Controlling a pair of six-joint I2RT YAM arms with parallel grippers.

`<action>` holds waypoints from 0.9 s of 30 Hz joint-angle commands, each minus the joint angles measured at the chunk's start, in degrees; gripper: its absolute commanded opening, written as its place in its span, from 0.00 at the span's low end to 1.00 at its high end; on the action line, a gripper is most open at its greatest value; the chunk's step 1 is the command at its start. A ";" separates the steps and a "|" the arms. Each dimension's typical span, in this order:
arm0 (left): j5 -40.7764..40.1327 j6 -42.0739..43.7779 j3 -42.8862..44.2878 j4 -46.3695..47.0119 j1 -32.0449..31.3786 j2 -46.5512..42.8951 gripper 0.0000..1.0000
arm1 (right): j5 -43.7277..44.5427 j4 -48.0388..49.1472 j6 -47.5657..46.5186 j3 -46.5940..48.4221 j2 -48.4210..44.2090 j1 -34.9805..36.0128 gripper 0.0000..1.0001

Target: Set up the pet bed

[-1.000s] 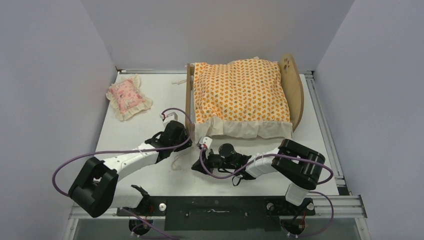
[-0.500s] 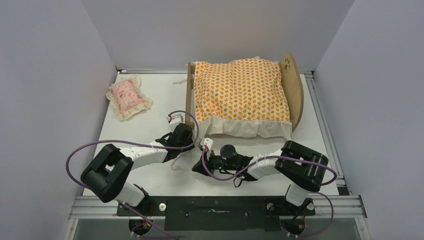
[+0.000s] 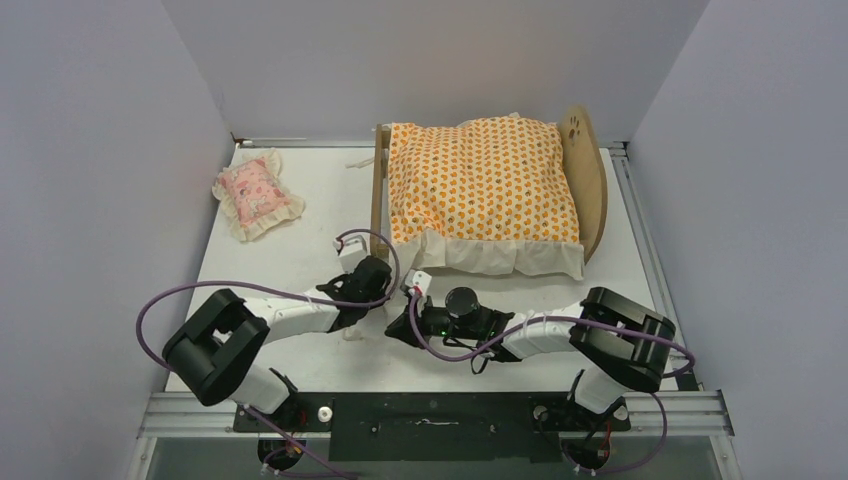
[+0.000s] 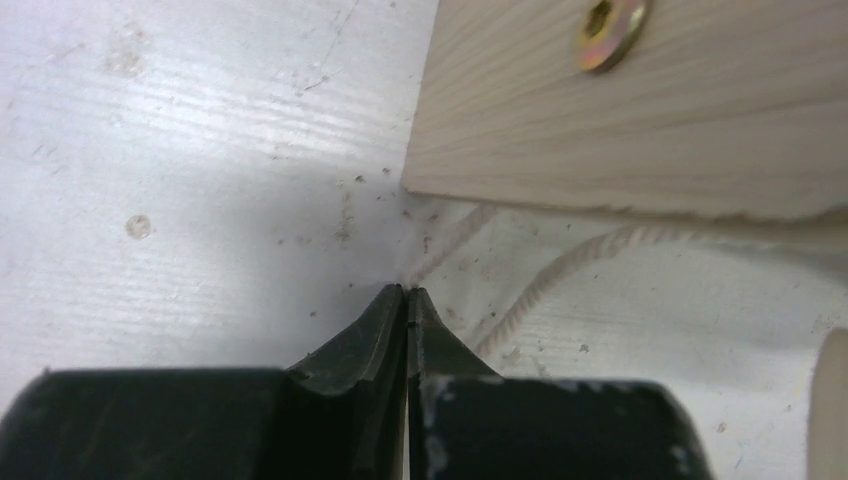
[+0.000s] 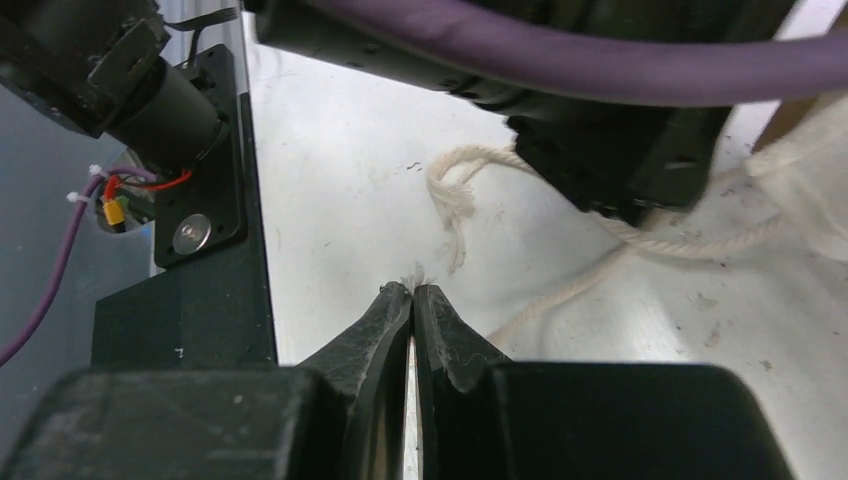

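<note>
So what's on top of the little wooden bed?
An orange-patterned cushion with a white ruffle lies on the bed. It covers the bed's base, so that cannot be seen.

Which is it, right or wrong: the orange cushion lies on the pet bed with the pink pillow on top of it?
Wrong in one respect. The orange cushion lies on the pet bed, but the pink pillow lies on the table, left of the bed, apart from it, as the top external view shows.

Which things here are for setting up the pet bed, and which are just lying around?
Job: bed, cushion, cord, left gripper, right gripper.
Lying about: pink pillow, off to the left.
</note>
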 commanded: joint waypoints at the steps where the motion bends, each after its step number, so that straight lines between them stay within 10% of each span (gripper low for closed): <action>1: 1.11 0.68 -3.25 -1.36 -0.22 -5.57 0.00 | 6.13 -2.03 -0.08 2.59 -3.12 0.06 0.05; 15: 5.57 -1.93 -12.25 5.67 -0.01 -17.94 0.00 | 25.94 -17.08 4.11 19.96 7.48 -1.87 0.05; 27: 6.43 -4.13 -15.05 5.68 1.28 -22.73 0.00 | 26.45 -14.14 6.61 19.92 10.63 -4.51 0.05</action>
